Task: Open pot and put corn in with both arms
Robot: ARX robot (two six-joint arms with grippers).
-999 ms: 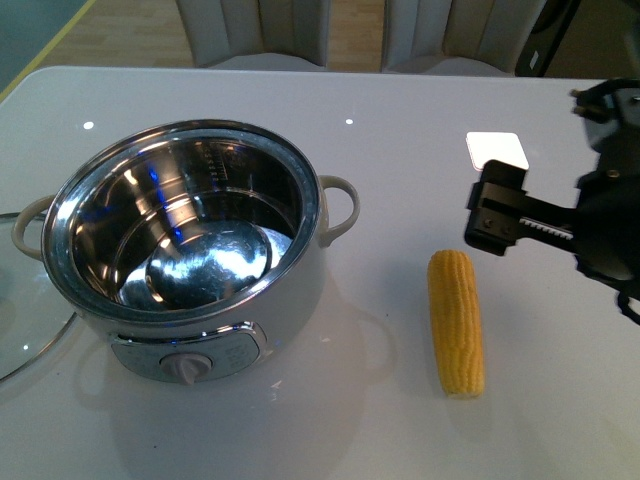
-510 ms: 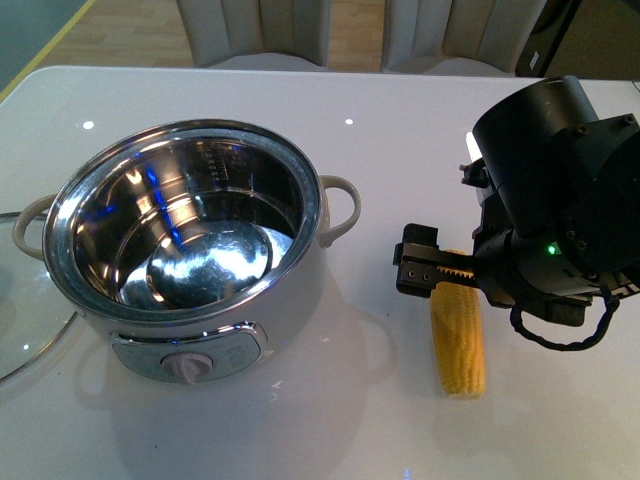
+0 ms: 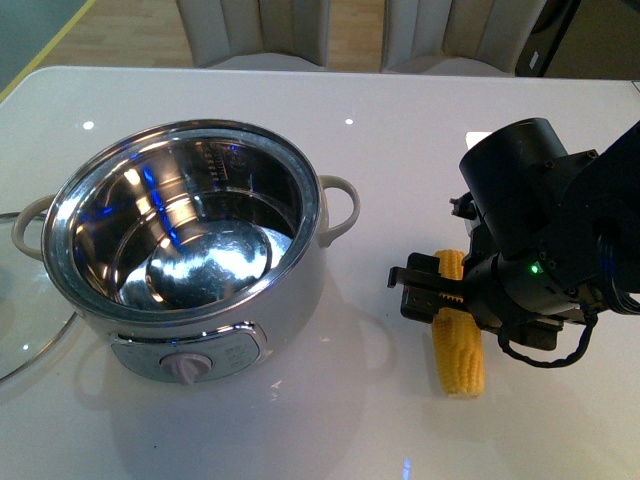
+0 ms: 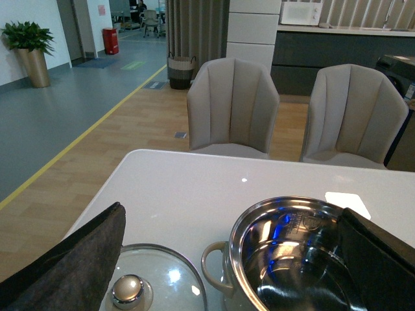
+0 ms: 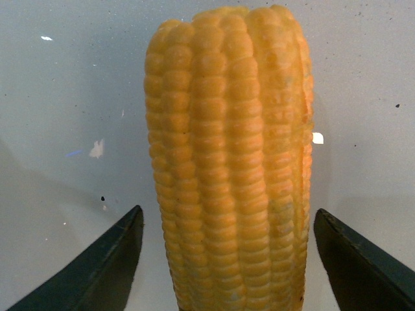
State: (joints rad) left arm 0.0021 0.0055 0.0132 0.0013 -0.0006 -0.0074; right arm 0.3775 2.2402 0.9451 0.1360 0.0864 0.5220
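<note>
Chrome lid knob [image 4: 128,289], left-wrist view only

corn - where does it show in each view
Front view: corn lies right of the pot, under the right gripper.
Left wrist view: not in it.
Right wrist view: corn fills the middle, between open fingers.
Shared landmark: the white table.

The husked corn cob [image 5: 230,162] is coloured yellow-orange, patterned with rows of kernels; the round electric pot [image 3: 295,300] is finished white, its steel interior streaked with blue reflections; the bulky right arm [image 3: 530,200] is black
</note>
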